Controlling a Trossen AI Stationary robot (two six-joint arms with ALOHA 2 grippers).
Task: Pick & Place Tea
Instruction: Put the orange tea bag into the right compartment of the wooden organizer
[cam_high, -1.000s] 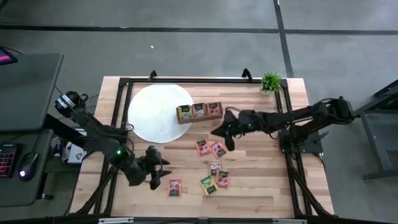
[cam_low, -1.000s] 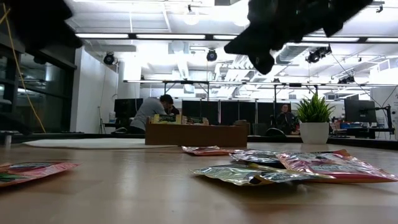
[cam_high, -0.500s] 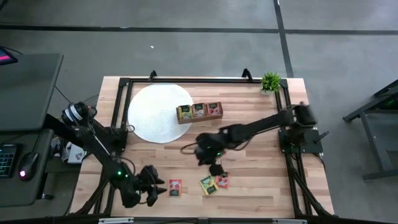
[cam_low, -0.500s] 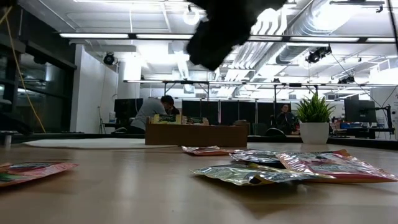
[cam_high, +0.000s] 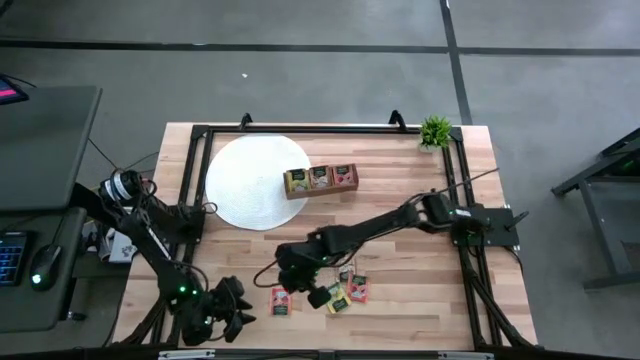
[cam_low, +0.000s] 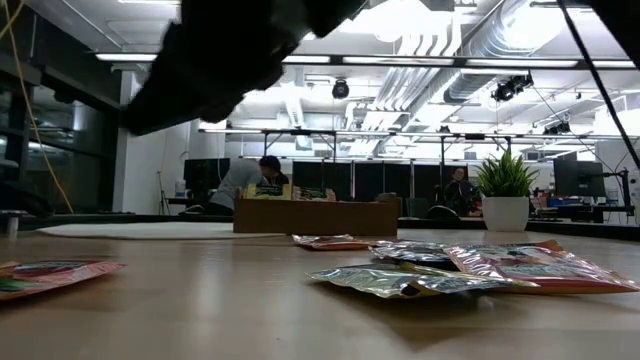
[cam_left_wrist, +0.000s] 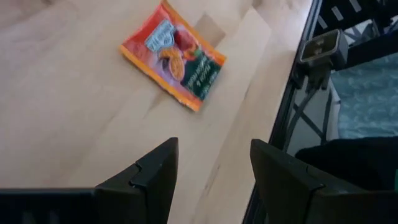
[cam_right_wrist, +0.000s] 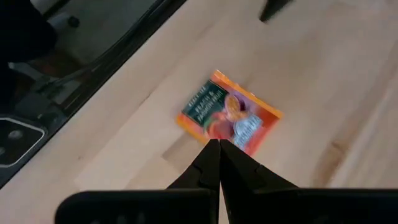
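The left gripper (cam_high: 232, 322) sits at the near left corner of the table (cam_high: 420, 320), fingers (cam_left_wrist: 155, 171) half open with nothing between them. It hangs just left of a lone red packet (cam_high: 282, 301), pulled back far enough, I judge, to leave the other arm room to come in.

That packet lies flat on the bare wood near the front edge, apart from the rest of the tea, which makes it the easiest one to reach from above. The right gripper (cam_high: 297, 283) has stretched across from the right side and hovers over it, its fingers (cam_right_wrist: 214, 163) pressed together and empty, tips aimed at the packet's edge. Closed like that it cannot grasp; it would need to part its fingers before going down, or it means to nudge the packet first.

Just right of it a small cluster of packets (cam_high: 345, 290) in green, yellow and red lies loose, some overlapping, so they are harder to lift singly.

Farther back, at mid-table, the tray (cam_high: 320, 180) stands beside a white round mat (cam_high: 240, 180), already holding packets upright in its compartments; it looks like the place where the tea is sorted. A small potted plant (cam_high: 436, 131) stands at the far right corner, out of the way.
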